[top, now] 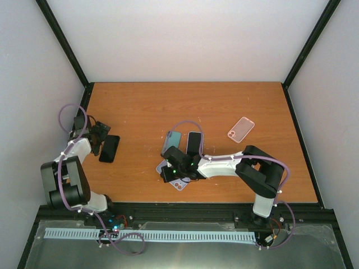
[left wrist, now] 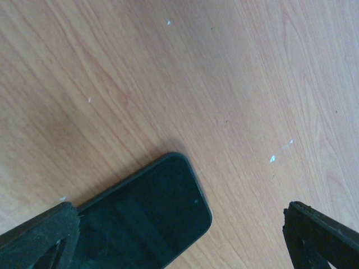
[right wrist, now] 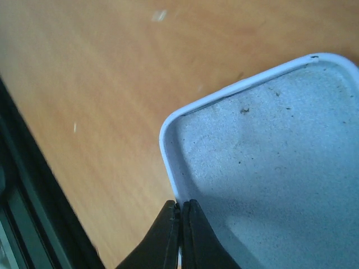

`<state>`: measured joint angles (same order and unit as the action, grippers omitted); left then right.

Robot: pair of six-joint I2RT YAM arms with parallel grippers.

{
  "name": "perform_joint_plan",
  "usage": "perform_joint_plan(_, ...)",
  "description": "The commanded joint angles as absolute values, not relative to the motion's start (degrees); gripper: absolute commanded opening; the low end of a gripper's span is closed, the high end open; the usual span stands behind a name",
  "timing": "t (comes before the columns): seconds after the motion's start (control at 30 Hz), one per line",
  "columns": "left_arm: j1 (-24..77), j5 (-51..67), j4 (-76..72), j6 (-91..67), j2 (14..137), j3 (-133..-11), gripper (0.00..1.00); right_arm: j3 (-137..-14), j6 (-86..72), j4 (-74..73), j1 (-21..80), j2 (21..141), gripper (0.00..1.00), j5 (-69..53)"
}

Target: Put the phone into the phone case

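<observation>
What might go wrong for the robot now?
The right pincer pinches only the thin rim of the pale case, so the case may slip or bend.
The black phone sits off-centre under the open left pincer, so a grab might miss.

Edge phone point(top: 109, 148) by table point(top: 224, 101) left edge; phone pair point(top: 171, 141) mid-table; near case point(top: 180, 185) before them, in my right gripper point(right wrist: 180, 210).
</observation>
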<state>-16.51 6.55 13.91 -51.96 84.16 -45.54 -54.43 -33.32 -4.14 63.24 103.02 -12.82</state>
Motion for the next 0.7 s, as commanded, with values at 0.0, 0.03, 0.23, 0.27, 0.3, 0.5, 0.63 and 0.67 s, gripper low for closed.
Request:
perform_joint_plan(0.0, -16.9, 6.3, 13.2, -51.0, 89.0, -50.6, 1.00, -52.6, -15.2, -10.9, 64.7, 99.7, 0.03, -18.3)
perform_joint_plan(0.03, -16.9, 6.4, 13.5, -50.6, 90.3, -51.2, 0.99, -52.9, -12.2, -13.9, 64.7, 99.2, 0.03, -18.8)
perform_joint_plan(0.23, -16.9, 6.9, 13.2, -49.7, 94.9, -52.8, 1.00, -54.5, -6.7, -23.8, 64.6, 96.1, 0.31, -11.1)
perform_joint_plan(0.27, -16.8, 7.1, 13.4, -49.4, 95.4, -53.1, 0.99, -54.4, -9.2, -24.0, 64.6, 94.8, 0.36, -9.0)
perform_joint_plan(0.3, -16.9, 7.3, 13.6, -49.3, 95.6, -53.2, 1.00, -54.4, -12.4, -24.1, 64.5, 92.9, 0.39, -7.7)
perform_joint_plan(0.5, -16.9, 8.7, 13.0, -50.9, 94.9, -51.2, 1.00, -52.1, -46.3, -28.3, 63.3, 85.6, 0.38, 5.2)
perform_joint_plan(0.63, -16.9, 11.1, 12.1, -51.3, 95.4, -49.8, 0.99, -46.9, -60.8, -28.6, 63.3, 80.9, 0.37, 8.0)
perform_joint_plan(0.67, -16.8, 11.9, 12.2, -51.3, 95.6, -49.8, 1.00, -45.9, -63.0, -29.2, 63.3, 79.7, 0.37, 9.6)
